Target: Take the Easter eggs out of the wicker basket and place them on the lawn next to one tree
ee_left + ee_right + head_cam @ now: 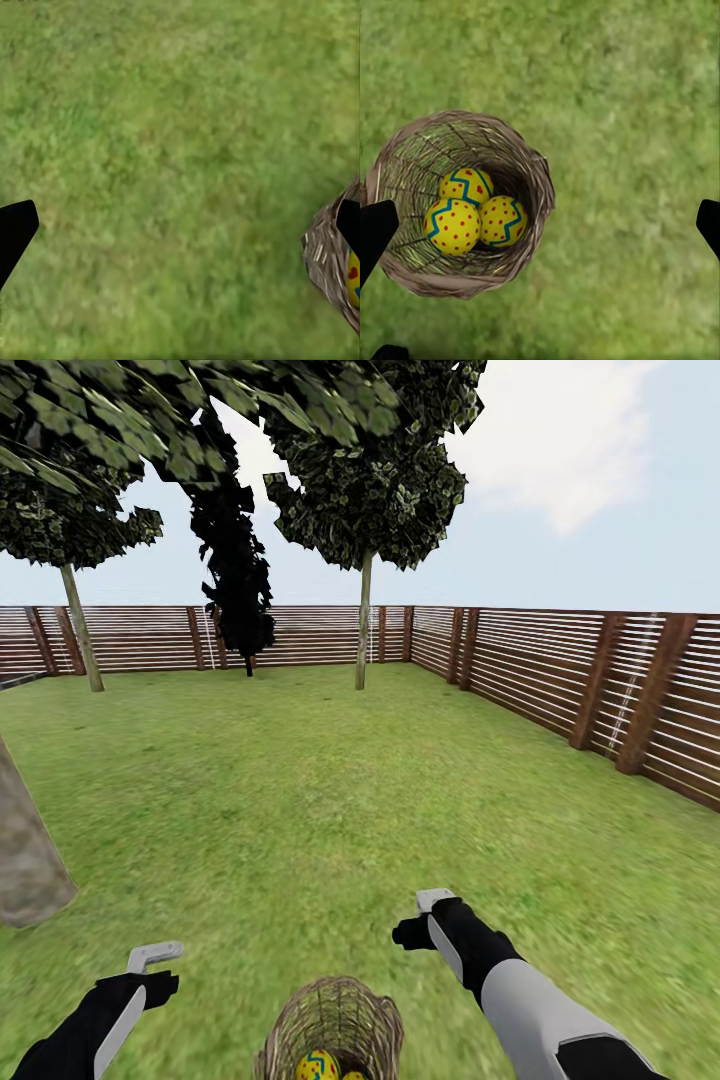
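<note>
Three Easter eggs point(472, 210) nestle touching in the wicker basket point(529, 161) on the lawn point(330, 790). Smooth, round, probably slippery: grip across the middle. Right end effector point(540, 225) and left end effector point(180, 225) spread wide, empty.

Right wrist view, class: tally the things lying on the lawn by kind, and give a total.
Easter eggs: 3
Wicker basket: 1
Total: 4
</note>
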Motion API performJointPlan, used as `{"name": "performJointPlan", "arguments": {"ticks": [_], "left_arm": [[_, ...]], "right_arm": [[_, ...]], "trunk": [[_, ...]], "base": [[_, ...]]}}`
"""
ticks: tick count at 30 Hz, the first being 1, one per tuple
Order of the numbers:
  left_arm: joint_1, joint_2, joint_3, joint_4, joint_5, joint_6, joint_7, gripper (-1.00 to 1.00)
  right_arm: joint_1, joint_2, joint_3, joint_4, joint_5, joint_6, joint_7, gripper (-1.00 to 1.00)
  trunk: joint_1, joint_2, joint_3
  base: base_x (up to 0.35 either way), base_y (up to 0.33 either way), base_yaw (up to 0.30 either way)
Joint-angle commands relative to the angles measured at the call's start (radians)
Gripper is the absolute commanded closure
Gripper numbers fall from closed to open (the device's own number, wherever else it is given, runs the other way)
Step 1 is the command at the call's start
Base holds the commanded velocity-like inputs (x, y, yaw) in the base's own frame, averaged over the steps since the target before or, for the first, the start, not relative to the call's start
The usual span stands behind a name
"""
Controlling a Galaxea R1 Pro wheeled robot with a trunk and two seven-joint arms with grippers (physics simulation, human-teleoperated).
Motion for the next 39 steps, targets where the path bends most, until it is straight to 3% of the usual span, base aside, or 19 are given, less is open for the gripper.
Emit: {"name": "performJointPlan", "arguments": {"ticks": [1,27,39], "left_arm": [[0.000,0.000,-0.001,-0.002,0.011,0.004,0.007,-1.00],[0.000,0.000,-0.001,-0.006,0.011,-0.012,0.008,-1.00],[0.000,0.001,0.000,-0.009,0.011,-0.012,0.007,-1.00]], "right_arm": [[-0.001,0.000,0.005,-0.002,0.001,0.006,0.000,-1.00],[-0.001,-0.002,0.006,-0.003,0.001,0.006,0.001,-1.00],[-0.001,-0.001,0.007,-0.002,-0.001,0.005,0.001,-1.00]], "trunk": [[0.000,-0.002,-0.002],[0.000,-0.002,-0.002],[0.046,-0.086,-0.039]], "base": [[0.015,0.018,0.000],[0.002,0.046,0.000],[0.000,0.000,0.000]]}}
